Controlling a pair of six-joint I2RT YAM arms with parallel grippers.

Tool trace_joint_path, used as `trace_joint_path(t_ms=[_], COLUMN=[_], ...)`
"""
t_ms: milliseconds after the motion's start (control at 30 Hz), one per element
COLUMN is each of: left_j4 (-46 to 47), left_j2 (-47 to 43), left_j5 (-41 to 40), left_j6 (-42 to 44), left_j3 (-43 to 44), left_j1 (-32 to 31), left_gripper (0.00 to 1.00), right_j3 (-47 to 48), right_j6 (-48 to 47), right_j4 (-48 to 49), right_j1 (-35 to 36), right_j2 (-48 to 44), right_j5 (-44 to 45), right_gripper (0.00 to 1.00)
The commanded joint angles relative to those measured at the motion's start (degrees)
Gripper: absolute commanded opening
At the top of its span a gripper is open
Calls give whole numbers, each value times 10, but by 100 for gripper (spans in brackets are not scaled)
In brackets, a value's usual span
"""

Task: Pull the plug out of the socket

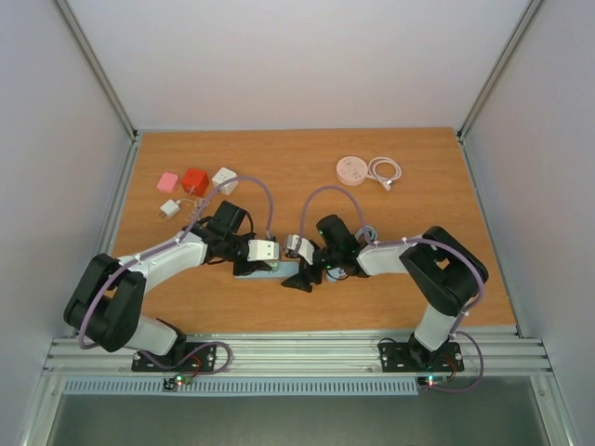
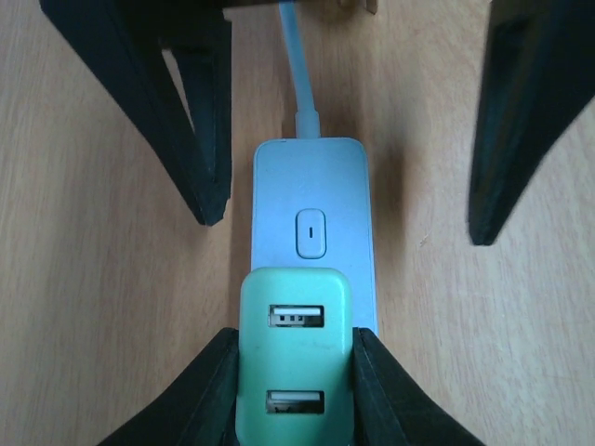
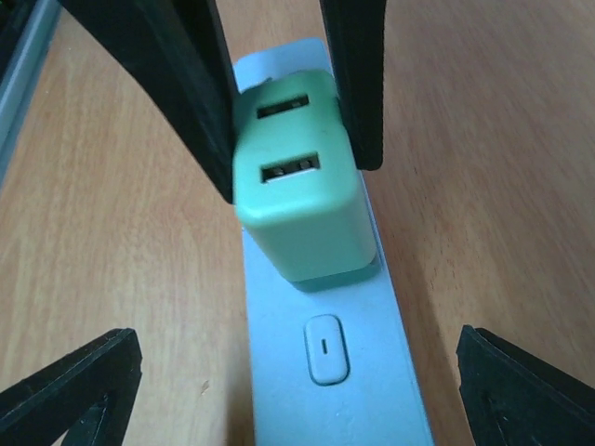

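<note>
Between the two arms, the socket strip [image 2: 311, 177] lies flat on the counter [image 1: 307, 158]. The green plug [image 3: 302, 214] is seated in it toward its left end, on the other side of the switch from the cable. The left fingers [image 3: 200, 102] are closed on the two sides of the plug and hold it. The right fingers [image 2: 186, 121] are wide open and stand on both sides of the strip at its cable end. They hold nothing; one is just beside the strip and the other is well apart from it.

The main danger, as it seems, is that nothing holds the strip down. If the left arm pulls up, the whole strip can rise together with the plug. A pull that is not straight can jam the pins, and the smooth plug can slip out of the grip.

At the far left lie a pink charger [image 1: 167, 182], a red charger [image 1: 194, 180] and a white charger [image 1: 224, 178]. At the far right lie a round light pink puck [image 1: 351, 170] and a coiled white cable [image 1: 386, 171].
</note>
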Motion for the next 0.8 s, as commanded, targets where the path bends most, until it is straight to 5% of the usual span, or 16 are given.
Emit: trace_joint_path(t_ms=[0, 500, 767], left_j4=[-4, 3, -2], left_j2=[2, 18, -4], left_j5=[41, 73, 104], left_j6=[32, 18, 7], left_j3=[8, 20, 20], left_j1=[5, 10, 12], left_gripper=[19, 18, 18], right_j3=[22, 8, -9], right_j6=[-7, -19, -14], right_j4=[59, 105, 134], right_j1=[8, 28, 28], right_j2=[35, 95, 103], right_j5=[-5, 29, 45], right_gripper=[93, 73, 48])
